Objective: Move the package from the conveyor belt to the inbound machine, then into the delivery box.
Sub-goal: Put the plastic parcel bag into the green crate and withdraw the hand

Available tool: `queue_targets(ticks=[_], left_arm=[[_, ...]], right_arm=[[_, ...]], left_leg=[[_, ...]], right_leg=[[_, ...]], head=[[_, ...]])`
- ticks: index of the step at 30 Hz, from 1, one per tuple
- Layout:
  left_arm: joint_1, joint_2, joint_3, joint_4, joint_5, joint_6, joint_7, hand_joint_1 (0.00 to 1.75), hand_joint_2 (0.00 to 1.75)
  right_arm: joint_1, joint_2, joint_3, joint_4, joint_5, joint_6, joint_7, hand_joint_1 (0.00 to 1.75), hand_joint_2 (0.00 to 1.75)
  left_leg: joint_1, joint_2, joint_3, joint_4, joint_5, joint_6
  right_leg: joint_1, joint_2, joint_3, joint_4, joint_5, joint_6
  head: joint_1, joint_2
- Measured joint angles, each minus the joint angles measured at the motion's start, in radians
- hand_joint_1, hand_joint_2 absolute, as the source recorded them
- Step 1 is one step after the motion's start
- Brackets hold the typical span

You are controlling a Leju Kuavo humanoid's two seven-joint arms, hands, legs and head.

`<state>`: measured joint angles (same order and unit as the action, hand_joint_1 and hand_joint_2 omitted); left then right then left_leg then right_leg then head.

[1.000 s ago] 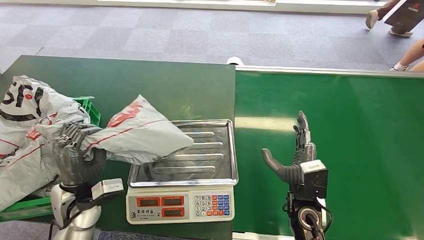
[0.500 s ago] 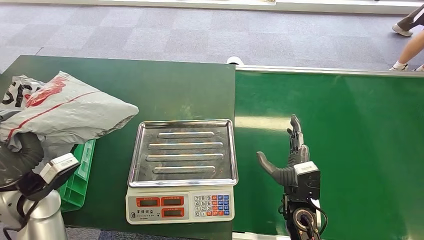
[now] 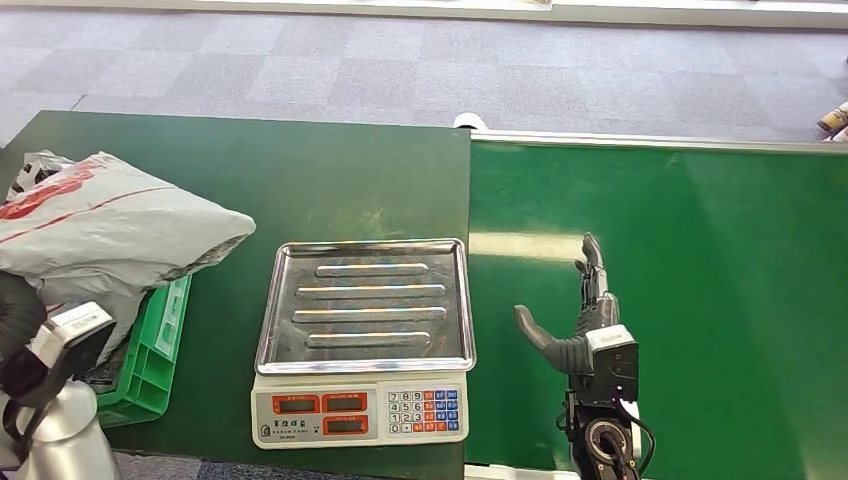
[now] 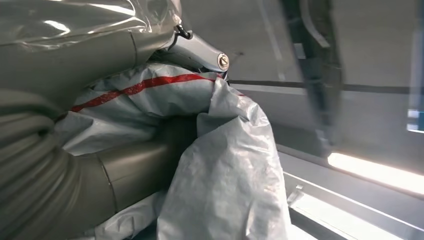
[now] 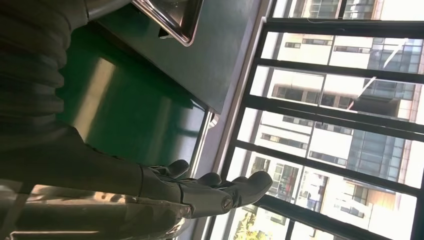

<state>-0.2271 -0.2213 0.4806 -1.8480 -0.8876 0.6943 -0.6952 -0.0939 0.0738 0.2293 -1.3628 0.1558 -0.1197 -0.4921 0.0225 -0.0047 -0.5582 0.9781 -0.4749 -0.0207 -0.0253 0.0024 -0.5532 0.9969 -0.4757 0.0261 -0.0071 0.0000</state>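
Package (image 3: 110, 235): grey bag, long side lying across, right over green box (image 3: 150, 355)
Left hand (image 4: 60, 165): fingers grasping package
Right hand (image 3: 585, 325): fingers spread, holding nothing

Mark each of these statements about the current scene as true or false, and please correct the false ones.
1. The grey package lies on the scale's metal tray. False: the tray holds nothing; the left hand holds the package over the green crate, at the table's left side.
2. The right hand is open above the conveyor belt. True.
3. The package has red markings. True.
4. The scale stands on the conveyor belt. False: it stands on the dark green table, beside the belt.
5. The right hand holds a second package. False: it holds nothing.
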Motion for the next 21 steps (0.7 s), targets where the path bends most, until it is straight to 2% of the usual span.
queue_targets(ticks=[5, 8, 12, 21], left_arm=[[-0.014, -0.006, 0.121, 0.083, 0.145, -0.003, 0.005, 1.75, 1.75], [-0.016, -0.006, 0.172, 0.144, 0.159, -0.002, 0.024, 1.75, 1.75], [-0.016, 0.013, 0.196, 0.273, 0.100, 0.001, 0.132, 1.75, 1.75], [-0.020, 0.041, 0.223, 0.400, 0.088, 0.003, 0.173, 1.75, 1.75]], right_arm=[[0.018, 0.002, 0.000, 0.000, 0.025, -0.014, 0.000, 0.00, 1.75], [0.026, 0.005, 0.000, -0.003, 0.036, -0.021, 0.004, 0.00, 1.75], [0.043, 0.010, -0.001, -0.020, 0.049, -0.023, 0.017, 0.00, 1.75], [0.056, 0.014, -0.003, -0.036, 0.063, -0.016, 0.025, 0.00, 1.75]], left_leg=[[0.000, 0.000, 0.000, 0.000, 0.000, 0.000], [0.000, 0.000, -0.001, 0.000, 0.000, 0.000], [0.000, 0.000, -0.001, 0.000, 0.000, 0.000], [0.000, 0.000, 0.000, 0.000, 0.000, 0.000]], right_leg=[[0.000, 0.000, 0.000, 0.000, 0.000, 0.000], [0.000, 0.000, -0.001, 0.000, 0.000, 0.000], [0.000, 0.000, 0.000, 0.000, 0.000, 0.000], [0.000, 0.000, 0.000, 0.000, 0.000, 0.000]], head=[[0.000, 0.000], [0.000, 0.000], [0.000, 0.000], [0.000, 0.000]])
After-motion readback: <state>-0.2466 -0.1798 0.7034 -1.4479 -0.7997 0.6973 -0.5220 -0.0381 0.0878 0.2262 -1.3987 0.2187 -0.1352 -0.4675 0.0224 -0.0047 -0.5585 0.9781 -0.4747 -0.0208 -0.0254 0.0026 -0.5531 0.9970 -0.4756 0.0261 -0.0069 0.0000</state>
